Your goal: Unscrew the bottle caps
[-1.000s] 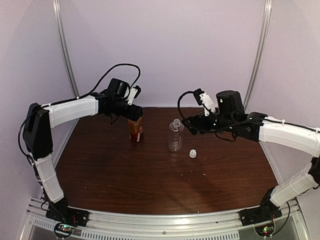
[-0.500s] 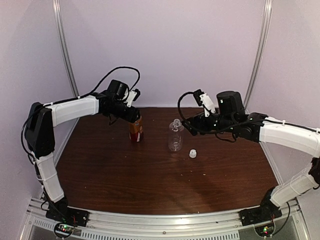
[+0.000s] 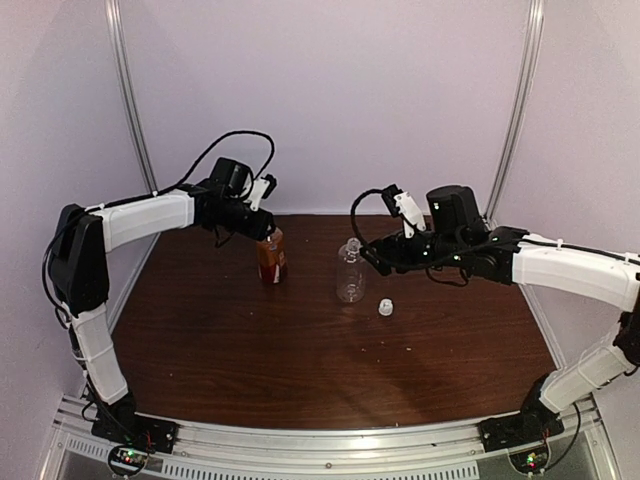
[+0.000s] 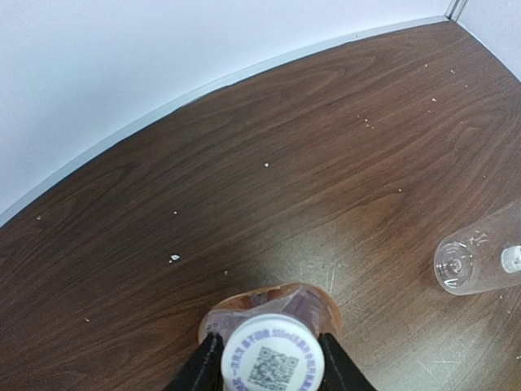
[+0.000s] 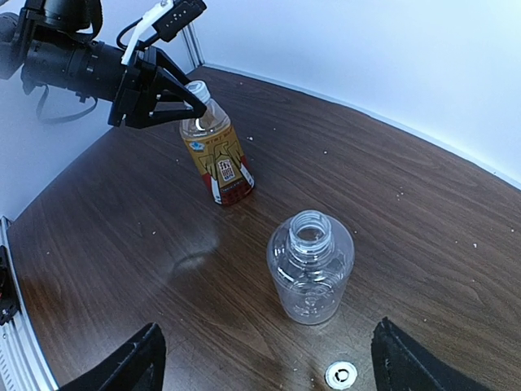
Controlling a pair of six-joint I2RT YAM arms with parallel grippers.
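Nearer my bases than the clear bottle point(image 3: 350, 272), the counter point(image 3: 300, 350) lies wide and bare. Behind the bottle the back wall point(image 3: 330, 100) closes in. The clear bottle stands upright with its neck open, and its loose cap point(image 3: 385, 307) lies just beside its foot, to the right. Well to its left, the amber bottle point(image 3: 271, 258) has its screwed-on cap point(image 4: 269, 366) pinched from both sides by my left claw point(image 4: 267, 362). My right claw point(image 3: 368, 255) is spread wide just right of the clear bottle, closer than a second ago.
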